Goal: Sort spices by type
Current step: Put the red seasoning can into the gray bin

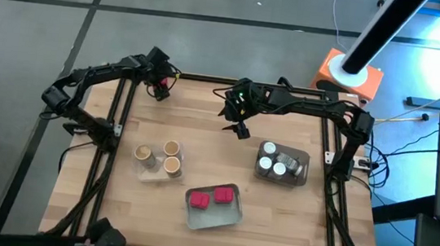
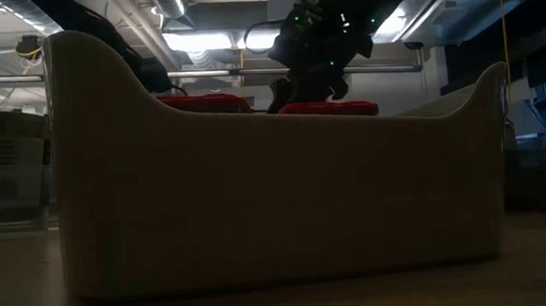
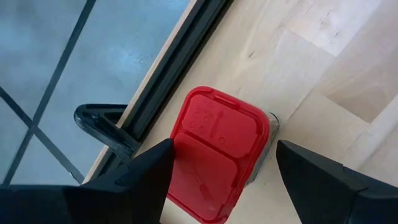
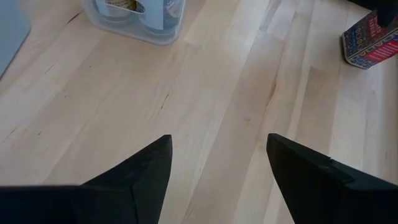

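One red-lidded spice packet (image 3: 217,155) stands on the wood by the table's far-left edge (image 1: 163,85); its patterned side shows in the right wrist view (image 4: 368,42). My left gripper (image 3: 224,146) is open above it, a finger on either side. My right gripper (image 1: 235,123) is open over bare wood at the table's far middle (image 4: 217,140). Three cork cylinders (image 1: 160,159) stand in the left tray. Two red packets (image 1: 212,197) lie in the near tray. Three white-lidded clear jars (image 1: 275,163) and a fourth jar on its side fill the right tray. My left gripper points down over the red packet's lid (image 3: 186,149). One finger (image 3: 155,168) overlaps the lid's edge in the wrist view, and the other stands clear of it. Whether any finger touches the packet I cannot tell. The packet rests upright on the table.
The black table frame (image 3: 180,68) runs close behind the lone packet, with floor beyond. The near tray's pale wall (image 2: 276,200) fills the low view, with my right gripper (image 2: 314,46) above it. Bare wood lies between the trays and the far edge (image 1: 202,133).
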Available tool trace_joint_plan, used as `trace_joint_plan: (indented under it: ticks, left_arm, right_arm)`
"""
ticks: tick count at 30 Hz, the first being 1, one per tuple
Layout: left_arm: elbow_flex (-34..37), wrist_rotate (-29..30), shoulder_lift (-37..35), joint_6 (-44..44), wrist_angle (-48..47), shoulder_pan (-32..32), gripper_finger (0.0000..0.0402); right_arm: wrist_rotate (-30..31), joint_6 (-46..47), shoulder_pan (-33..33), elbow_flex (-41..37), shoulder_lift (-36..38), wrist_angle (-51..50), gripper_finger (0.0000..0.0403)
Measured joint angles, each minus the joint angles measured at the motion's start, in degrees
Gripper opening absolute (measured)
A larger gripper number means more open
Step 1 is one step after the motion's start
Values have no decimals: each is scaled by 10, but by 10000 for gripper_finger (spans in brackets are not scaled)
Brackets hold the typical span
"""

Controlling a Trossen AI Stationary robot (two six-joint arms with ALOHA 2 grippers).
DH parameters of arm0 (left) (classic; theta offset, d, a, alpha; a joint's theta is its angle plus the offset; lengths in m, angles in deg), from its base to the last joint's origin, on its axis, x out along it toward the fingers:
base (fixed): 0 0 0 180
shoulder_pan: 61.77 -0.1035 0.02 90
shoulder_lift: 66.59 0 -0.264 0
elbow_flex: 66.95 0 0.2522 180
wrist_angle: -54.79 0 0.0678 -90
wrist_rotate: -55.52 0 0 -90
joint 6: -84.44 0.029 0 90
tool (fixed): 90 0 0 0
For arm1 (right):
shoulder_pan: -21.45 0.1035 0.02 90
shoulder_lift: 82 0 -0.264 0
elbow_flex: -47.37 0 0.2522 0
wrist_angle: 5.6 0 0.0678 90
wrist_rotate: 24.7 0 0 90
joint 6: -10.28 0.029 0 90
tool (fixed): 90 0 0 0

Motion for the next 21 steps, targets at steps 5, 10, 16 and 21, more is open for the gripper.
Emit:
trace_joint_plan:
  ticks: [5, 10, 16, 21]
  left_arm:
    - [1, -9, 0, -3, -4, 0, 272]
    - [1, -19, 0, -1, -5, 0, 272]
    - [1, -22, 0, -3, -10, 1, 272]
    - [-5, -22, -5, -13, -16, 9, 272]
  right_arm:
    - [0, 1, 0, 0, 1, 0, 262]
    - [0, 2, 0, 0, 1, 0, 262]
    - [0, 2, 0, 0, 1, 0, 262]
    - [0, 2, 0, 0, 1, 5, 262]
